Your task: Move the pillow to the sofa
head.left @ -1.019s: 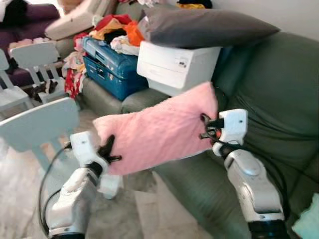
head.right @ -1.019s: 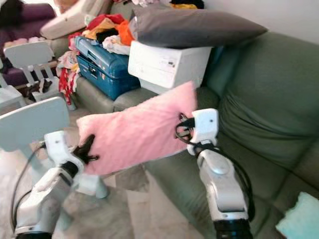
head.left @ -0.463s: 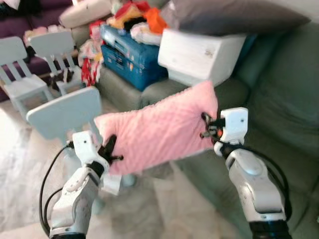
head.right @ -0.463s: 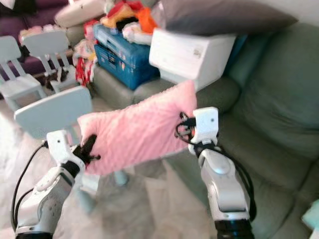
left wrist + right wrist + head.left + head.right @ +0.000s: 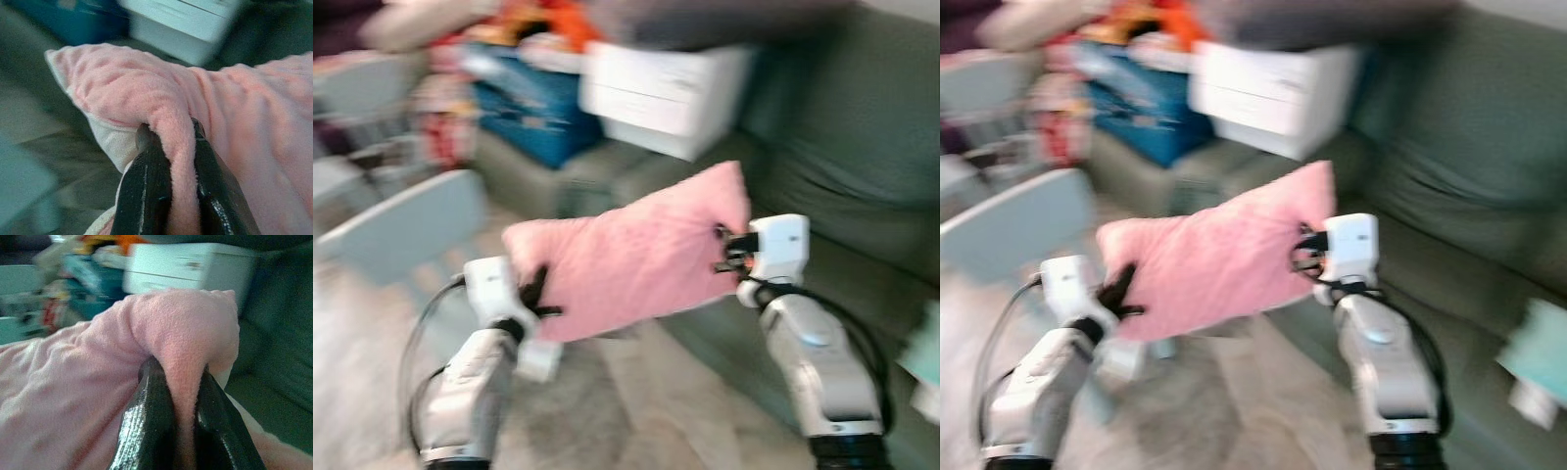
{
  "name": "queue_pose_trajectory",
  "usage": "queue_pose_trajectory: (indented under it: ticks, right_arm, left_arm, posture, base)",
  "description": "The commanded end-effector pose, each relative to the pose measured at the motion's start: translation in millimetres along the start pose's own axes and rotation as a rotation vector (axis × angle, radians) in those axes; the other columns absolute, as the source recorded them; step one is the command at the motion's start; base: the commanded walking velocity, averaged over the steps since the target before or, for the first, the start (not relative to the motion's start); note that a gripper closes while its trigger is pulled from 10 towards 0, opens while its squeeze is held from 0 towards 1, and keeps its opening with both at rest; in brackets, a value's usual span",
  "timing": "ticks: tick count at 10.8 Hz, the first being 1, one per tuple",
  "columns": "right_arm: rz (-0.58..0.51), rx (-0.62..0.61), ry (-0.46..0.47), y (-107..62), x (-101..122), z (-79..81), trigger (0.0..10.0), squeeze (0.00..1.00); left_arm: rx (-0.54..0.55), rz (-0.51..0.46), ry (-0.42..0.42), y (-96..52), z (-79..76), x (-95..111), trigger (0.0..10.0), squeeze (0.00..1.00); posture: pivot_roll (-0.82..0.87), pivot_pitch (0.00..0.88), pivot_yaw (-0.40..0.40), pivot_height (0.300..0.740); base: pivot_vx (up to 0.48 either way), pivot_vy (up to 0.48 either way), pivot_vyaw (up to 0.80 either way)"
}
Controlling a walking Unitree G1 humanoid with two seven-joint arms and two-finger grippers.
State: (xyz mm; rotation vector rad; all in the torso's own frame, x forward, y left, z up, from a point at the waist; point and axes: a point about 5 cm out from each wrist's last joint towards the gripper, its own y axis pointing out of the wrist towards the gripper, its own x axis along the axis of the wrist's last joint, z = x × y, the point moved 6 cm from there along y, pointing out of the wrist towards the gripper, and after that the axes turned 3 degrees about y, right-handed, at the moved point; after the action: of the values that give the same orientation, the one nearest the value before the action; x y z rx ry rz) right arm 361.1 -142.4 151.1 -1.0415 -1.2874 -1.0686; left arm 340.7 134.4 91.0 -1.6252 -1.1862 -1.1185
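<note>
I hold a pink pillow (image 5: 626, 259) stretched between both arms, in the air in front of a green sofa (image 5: 842, 166). My left gripper (image 5: 536, 297) is shut on the pillow's lower left corner; its black fingers (image 5: 146, 181) pinch a fold of pink fabric. My right gripper (image 5: 724, 250) is shut on the right edge, with its fingers (image 5: 151, 421) clamped on another fold. The pillow hangs over the floor by the sofa's front edge. The head views are blurred.
On the sofa's left part stand a white box (image 5: 661, 83) with a grey pillow on top, a blue suitcase (image 5: 524, 108) and piled clothes. A pale blue child's chair (image 5: 401, 230) stands at my left. A light teal object (image 5: 925, 362) lies at the right edge.
The whole picture has shifted and blurred, so the camera is moving. Both grippers keep their hold and the pillow sits much the same between them.
</note>
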Motion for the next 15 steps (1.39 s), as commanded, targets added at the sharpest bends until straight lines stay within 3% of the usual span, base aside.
queue_pose_trajectory:
  ticks: [1,11,15]
  right_arm:
    - [-0.034,0.002,0.002,0.8,11.5,2.1,10.0,0.00]
    - [-0.019,0.000,0.002,-1.3,10.7,-0.8,10.0,0.00]
    - [-0.041,0.013,-0.018,-3.2,14.8,1.4,10.0,0.00]
  left_arm:
    - [0.012,-0.036,0.018,0.6,2.9,10.7,10.0,0.00]
    - [-0.015,-0.021,-0.031,-0.4,1.6,3.6,10.0,0.00]
    - [-0.040,-0.010,-0.031,-1.5,-2.5,0.5,10.0,0.00]
  posture:
    - [-0.18,0.038,-0.012,0.740]
    - [-0.19,0.040,-0.020,0.740]
    - [-0.19,0.042,-0.019,0.740]
  base:
    - [0.000,0.000,-0.78]
    - [0.000,0.000,-0.78]
    - [0.332,0.000,-0.58]
